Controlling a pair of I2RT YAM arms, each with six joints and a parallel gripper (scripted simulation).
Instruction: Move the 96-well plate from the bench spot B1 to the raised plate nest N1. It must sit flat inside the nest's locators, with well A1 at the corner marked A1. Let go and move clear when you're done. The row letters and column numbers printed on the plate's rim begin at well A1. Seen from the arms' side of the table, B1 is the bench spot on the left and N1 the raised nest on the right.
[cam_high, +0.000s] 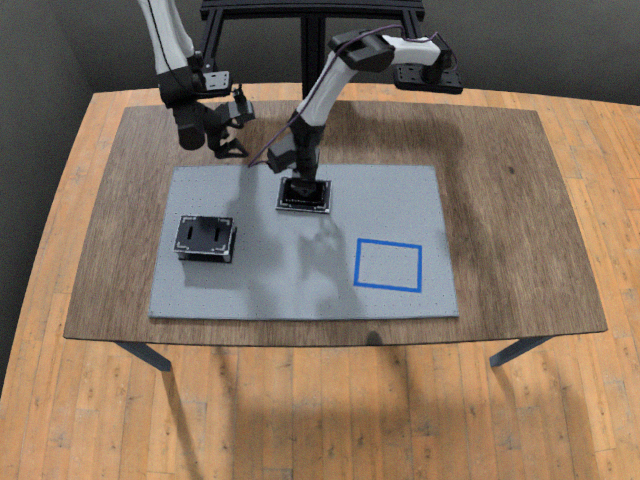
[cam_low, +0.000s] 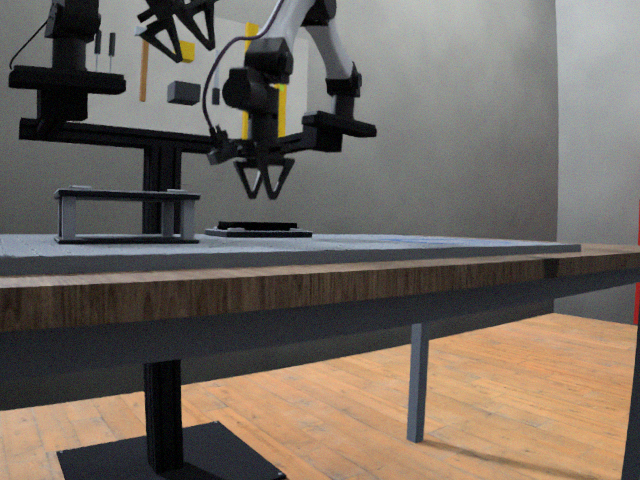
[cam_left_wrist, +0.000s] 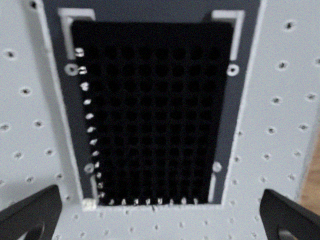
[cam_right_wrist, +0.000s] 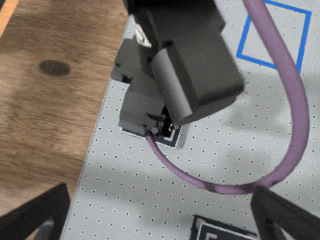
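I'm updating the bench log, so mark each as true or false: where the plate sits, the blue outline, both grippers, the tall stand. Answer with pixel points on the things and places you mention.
1. The plate (cam_high: 305, 203) (cam_low: 257, 225) (cam_left_wrist: 157, 115) lies in the low nest (cam_high: 328, 193) (cam_low: 258, 234) (cam_left_wrist: 240, 100) (cam_right_wrist: 165, 141). True.
2. The blue outline (cam_high: 389, 242) (cam_right_wrist: 245, 37) surrounds the plate. False: the plate is outside it.
3. The left gripper (cam_high: 303, 192) (cam_low: 262, 197) (cam_left_wrist: 160, 196) grips the plate. False: it is open, above it.
4. The right gripper (cam_high: 247, 155) (cam_low: 196, 54) (cam_right_wrist: 161, 193) is open. True.
5. A second plate rests on the tall stand (cam_high: 204, 232) (cam_low: 129, 195) (cam_right_wrist: 200, 225). False: none is there.
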